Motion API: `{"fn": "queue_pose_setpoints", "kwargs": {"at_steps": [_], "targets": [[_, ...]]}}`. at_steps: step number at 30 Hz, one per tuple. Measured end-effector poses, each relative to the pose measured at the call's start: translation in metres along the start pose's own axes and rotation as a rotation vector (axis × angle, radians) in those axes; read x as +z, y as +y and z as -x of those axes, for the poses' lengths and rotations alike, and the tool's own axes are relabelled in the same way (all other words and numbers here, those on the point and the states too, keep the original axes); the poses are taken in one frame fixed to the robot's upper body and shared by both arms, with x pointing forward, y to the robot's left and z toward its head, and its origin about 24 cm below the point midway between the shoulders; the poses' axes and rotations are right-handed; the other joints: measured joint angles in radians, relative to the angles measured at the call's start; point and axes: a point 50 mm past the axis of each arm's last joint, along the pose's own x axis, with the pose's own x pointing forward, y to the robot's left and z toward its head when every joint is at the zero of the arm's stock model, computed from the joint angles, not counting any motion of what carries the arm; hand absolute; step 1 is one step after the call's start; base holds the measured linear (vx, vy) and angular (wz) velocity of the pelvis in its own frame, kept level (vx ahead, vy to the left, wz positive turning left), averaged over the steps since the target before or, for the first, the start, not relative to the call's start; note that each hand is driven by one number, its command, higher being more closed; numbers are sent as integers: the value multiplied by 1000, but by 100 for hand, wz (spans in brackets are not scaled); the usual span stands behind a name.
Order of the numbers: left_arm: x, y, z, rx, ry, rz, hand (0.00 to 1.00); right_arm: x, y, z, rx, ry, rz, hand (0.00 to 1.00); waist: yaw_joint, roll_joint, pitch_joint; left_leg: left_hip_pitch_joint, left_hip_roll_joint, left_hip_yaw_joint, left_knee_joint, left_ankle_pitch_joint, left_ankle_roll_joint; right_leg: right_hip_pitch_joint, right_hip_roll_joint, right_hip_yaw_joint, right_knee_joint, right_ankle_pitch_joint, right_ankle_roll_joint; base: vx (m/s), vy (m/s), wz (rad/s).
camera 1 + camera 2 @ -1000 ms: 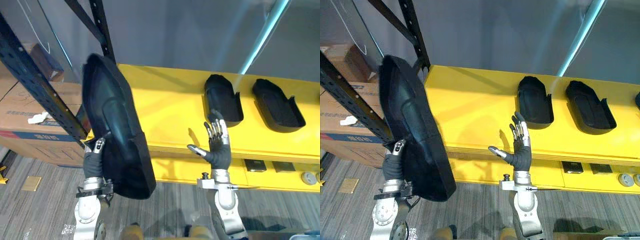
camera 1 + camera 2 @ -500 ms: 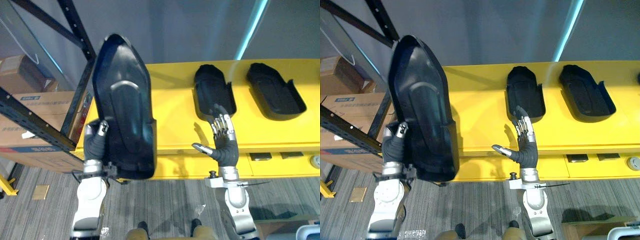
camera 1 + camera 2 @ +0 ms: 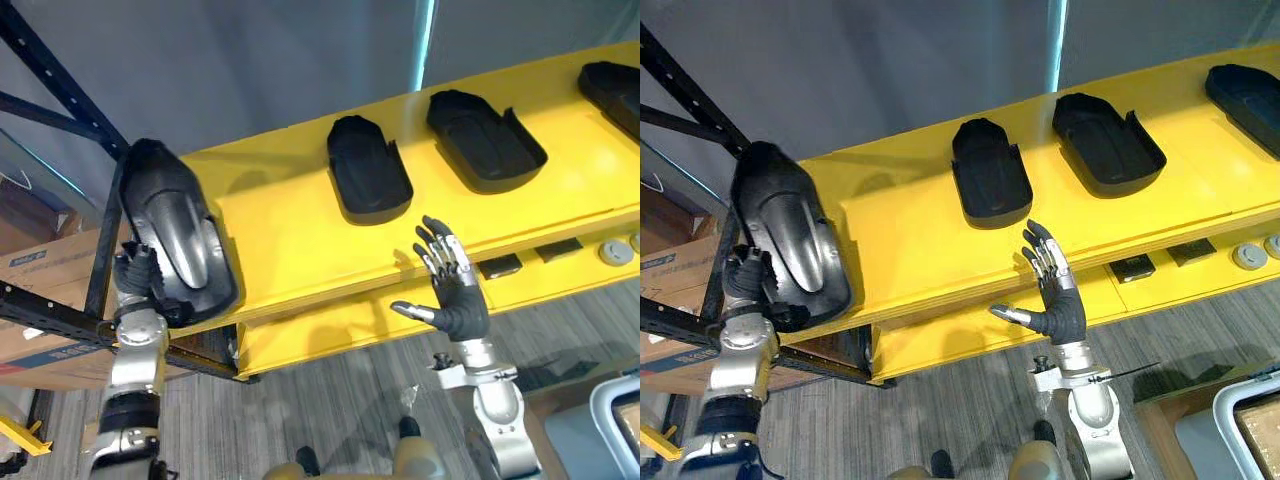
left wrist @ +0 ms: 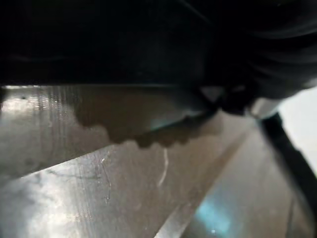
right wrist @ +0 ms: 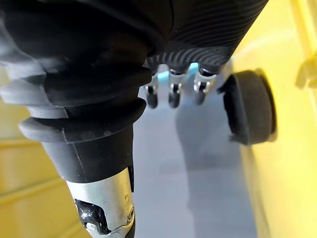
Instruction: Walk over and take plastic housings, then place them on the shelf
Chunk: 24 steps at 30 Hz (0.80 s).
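Left eye view: the left hand [image 3: 135, 272] has its fingers curled over the left edge of the held housing [image 3: 172, 232], which lies at the left end of the yellow shelf [image 3: 290, 235], beside a black rack upright [image 3: 55, 85]. We cannot tell whether it sits flat on the shelf. Its long axis runs front to back across the shelf. The narrow rounded end points at the back wall and the broad end toward us at the front edge. A shiny ridge runs along its middle. The second housing [image 3: 368, 182], third housing [image 3: 485, 140] and fourth housing [image 3: 612, 85] sit further right, hollow side up and long axes roughly parallel.

The right hand [image 3: 458, 300] hovers in front of the shelf edge, fingers spread, holding nothing.

Right eye view: same layout. The held housing is well apart from the second.

Left wrist view: the dark housing is close up over a grey surface, fingers unclear.

Right wrist view: straight fingers [image 5: 171, 94], with one dark housing on the yellow beyond them.
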Motion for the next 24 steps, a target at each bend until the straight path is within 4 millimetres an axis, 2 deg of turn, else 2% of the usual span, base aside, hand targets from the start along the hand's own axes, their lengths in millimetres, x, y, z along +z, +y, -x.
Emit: {"fn": "queue_pose_setpoints", "kwargs": {"at_steps": [3,7,9,17,20,24], "targets": [[3,4,-11,18,30,32,100,2,-1,-4,31,-15,1,0,-6,15,18,1,-1,1,0,1,0,-6,1,9,0,1,1,-63,-1,-10],[16,9,-25,32,20,70,100,9,3,-13,107,-58,-6,0,-8,18,47,-18,-5,5,0,10,4,-42,0,31,5,1,-2,-94,-6,-15],[25,9,-29,18,3,104,100,15,8,-17,142,-82,-23,0,-17,10,74,-23,-14,5,-4,26,11,-57,-9,37,22,1,-2,-48,0,0],[32,4,-33,-57,-10,149,100,19,19,-22,199,-94,-68,0,-35,24,118,-38,-27,29,-32,42,9,-127,-17,55,96,-1,-1,-32,6,-3],[40,-3,-35,-96,-26,189,100,29,24,-24,225,-142,-78,0,-46,21,144,-47,-40,31,-40,60,13,-156,-32,55,137,-25,-2,-53,-8,7],[41,-11,-33,-128,-24,171,100,33,29,-27,249,-157,-90,0,-53,18,151,-63,-43,59,-51,60,13,-216,-37,76,198,-53,-4,-61,-14,-2]]}}
